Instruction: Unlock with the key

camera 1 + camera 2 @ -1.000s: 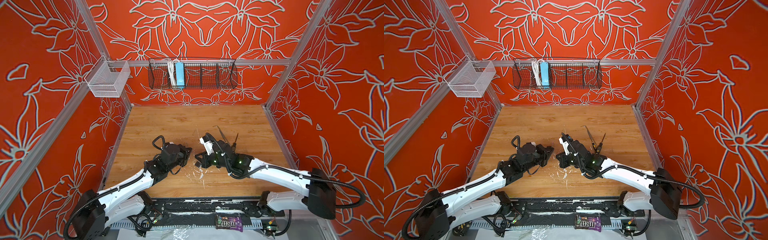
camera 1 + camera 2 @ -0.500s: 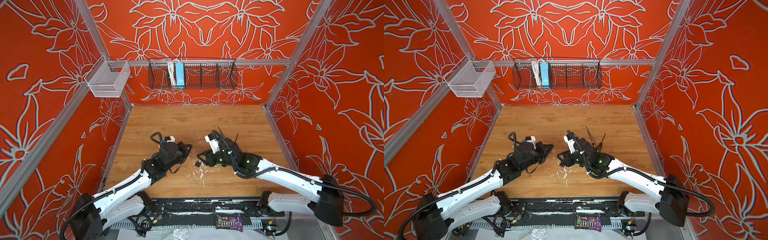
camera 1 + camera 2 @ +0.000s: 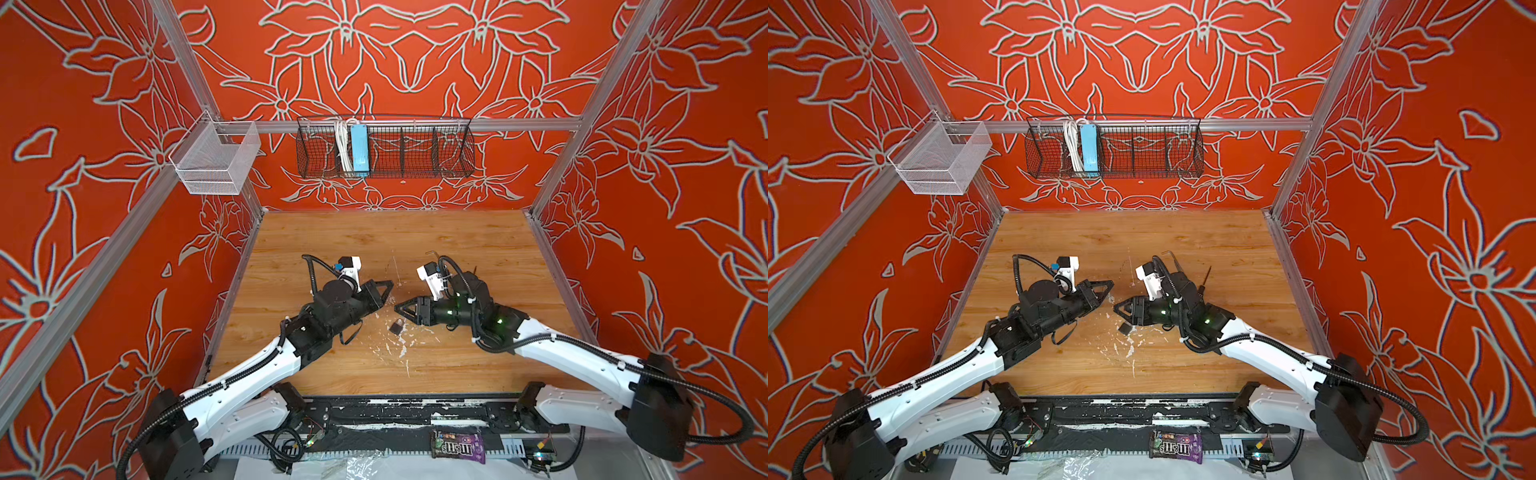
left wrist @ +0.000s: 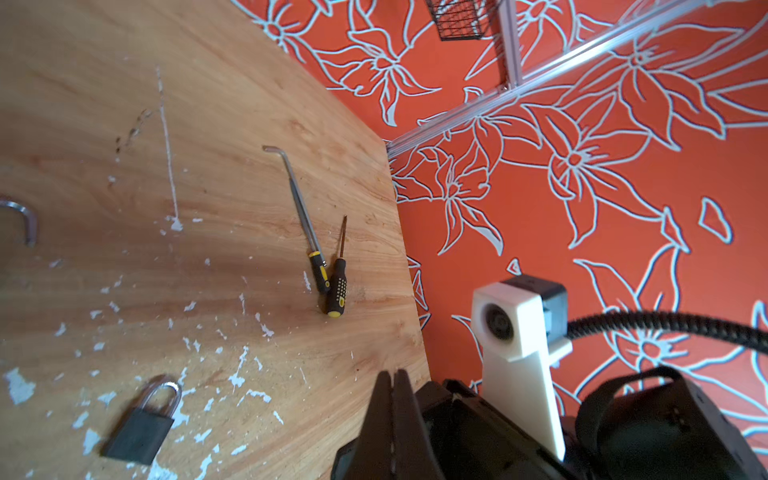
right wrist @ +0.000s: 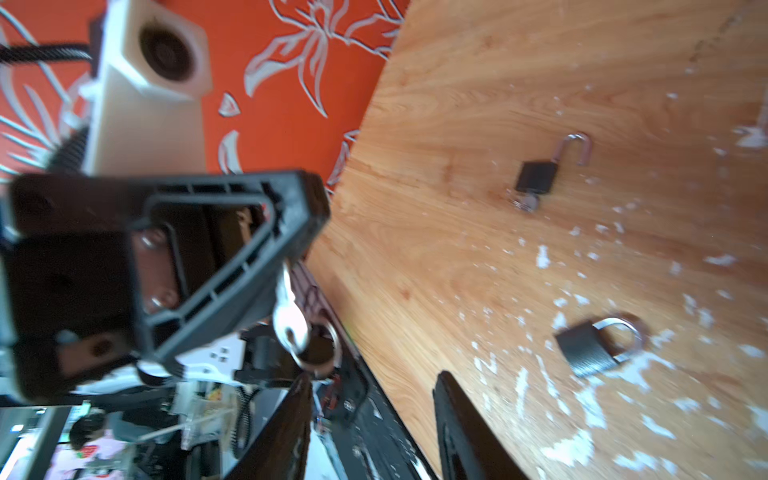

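- Only the right wrist view shows what the left gripper (image 3: 384,290) carries. Its fingers are pressed together on the blade of a silver key (image 5: 289,320), and the rounded bow hangs below the tips. In both top views the key is too small to make out.
- The same view shows an open padlock (image 5: 536,176) with its shackle swung out. The top views do not show it clearly.
- The right gripper (image 5: 374,378) has its fingers (image 5: 453,415) spread with nothing between them, which is plain in its own wrist view. From above it points left at the other gripper, the tips near but apart.
- The left wrist view shows a hooked pick (image 4: 299,199) and a screwdriver (image 4: 338,286) lying with their handles touching, far right on the table. From above, the right arm covers most of them.
- The table (image 3: 374,241) is wood-grain board, flecked with white chips around the middle.
- The walls (image 3: 415,62) are orange with white flower outlines. A white mesh basket (image 3: 212,166) hangs on the left and a black wire basket (image 3: 415,153) on the far wall.
- The closed padlock (image 3: 396,328) lies flat near the table's middle, just on the near side of the right gripper's tip, and touches neither gripper. It has a dark square body, and its silver shackle is seated.
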Tool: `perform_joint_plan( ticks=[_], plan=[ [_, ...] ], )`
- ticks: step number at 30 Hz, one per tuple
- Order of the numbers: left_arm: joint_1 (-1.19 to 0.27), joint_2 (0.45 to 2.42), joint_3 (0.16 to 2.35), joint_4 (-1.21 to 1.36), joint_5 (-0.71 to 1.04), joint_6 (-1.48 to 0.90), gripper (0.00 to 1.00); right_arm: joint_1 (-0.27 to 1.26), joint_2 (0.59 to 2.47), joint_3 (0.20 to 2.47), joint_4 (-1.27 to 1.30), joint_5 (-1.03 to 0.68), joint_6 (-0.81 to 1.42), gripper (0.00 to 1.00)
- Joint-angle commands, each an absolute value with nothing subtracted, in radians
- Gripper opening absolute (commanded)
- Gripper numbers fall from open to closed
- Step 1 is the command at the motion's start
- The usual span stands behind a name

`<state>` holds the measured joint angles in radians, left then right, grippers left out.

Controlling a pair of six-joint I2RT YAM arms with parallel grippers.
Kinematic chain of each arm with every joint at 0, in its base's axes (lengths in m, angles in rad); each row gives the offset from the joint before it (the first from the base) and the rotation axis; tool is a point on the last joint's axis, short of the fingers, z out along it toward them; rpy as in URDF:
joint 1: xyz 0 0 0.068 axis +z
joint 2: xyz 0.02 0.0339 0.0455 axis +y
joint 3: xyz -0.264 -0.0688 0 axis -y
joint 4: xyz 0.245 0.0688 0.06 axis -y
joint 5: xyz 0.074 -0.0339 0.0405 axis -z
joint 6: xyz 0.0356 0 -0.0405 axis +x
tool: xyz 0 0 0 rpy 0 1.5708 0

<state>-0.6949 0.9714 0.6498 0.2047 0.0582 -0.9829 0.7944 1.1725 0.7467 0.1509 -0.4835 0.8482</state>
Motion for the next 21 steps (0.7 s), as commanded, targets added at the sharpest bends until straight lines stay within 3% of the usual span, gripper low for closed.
perform_joint_plan(
  ticks=[1, 13, 21],
  plan=[
    [-0.698, 0.97, 0.667, 0.282, 0.087, -0.898, 0.0, 0.779, 1.184, 0.744, 0.32, -0.566, 0.944, 0.49],
    [-0.698, 0.975, 0.662, 0.398, 0.12, -0.868, 0.0, 0.745, 1.198, 0.739, 0.458, -0.64, 1.0, 0.44],
    [-0.696, 1.018, 0.685, 0.422, 0.128, -0.863, 0.0, 0.718, 1.197, 0.71, 0.541, -0.669, 1.03, 0.35]
  ],
)
